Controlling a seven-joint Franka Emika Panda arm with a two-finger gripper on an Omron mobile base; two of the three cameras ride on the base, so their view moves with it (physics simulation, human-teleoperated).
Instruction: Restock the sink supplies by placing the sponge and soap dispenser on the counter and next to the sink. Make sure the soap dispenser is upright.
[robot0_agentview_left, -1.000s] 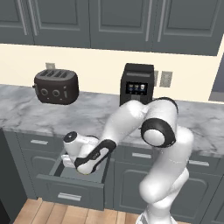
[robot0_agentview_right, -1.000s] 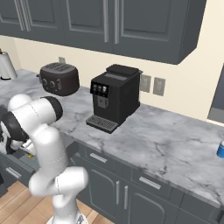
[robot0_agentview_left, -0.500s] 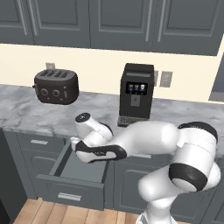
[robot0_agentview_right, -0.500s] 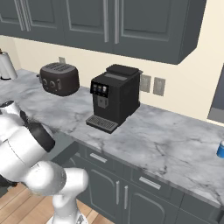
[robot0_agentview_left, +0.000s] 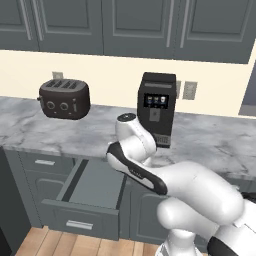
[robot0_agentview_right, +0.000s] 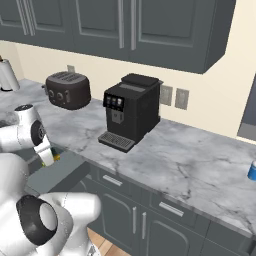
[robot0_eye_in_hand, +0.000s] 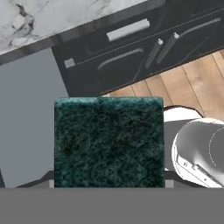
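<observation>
My gripper (robot0_agentview_right: 49, 156) is shut on the sponge (robot0_agentview_right: 51, 158), a small yellow block with a green face, held just above the open drawer. In the hand view the sponge's dark green scrubbing face (robot0_eye_in_hand: 108, 142) sits squarely in front of the camera and hides the fingertips. A small blue thing with a pale top, likely the soap dispenser (robot0_agentview_right: 252, 170), stands on the marble counter (robot0_agentview_right: 190, 160) at the far right edge. The sink is out of view.
An open grey drawer (robot0_agentview_left: 92, 182) juts out below the counter edge, under my arm. A dark toaster (robot0_agentview_left: 65, 99) and a black coffee machine (robot0_agentview_left: 156, 109) stand at the back of the counter. Wooden floor (robot0_eye_in_hand: 183, 87) lies below the cabinet fronts.
The arm has swung up and folded back from the open drawer, lifting the hand out of it with the sponge still gripped. The drawer stays open.
</observation>
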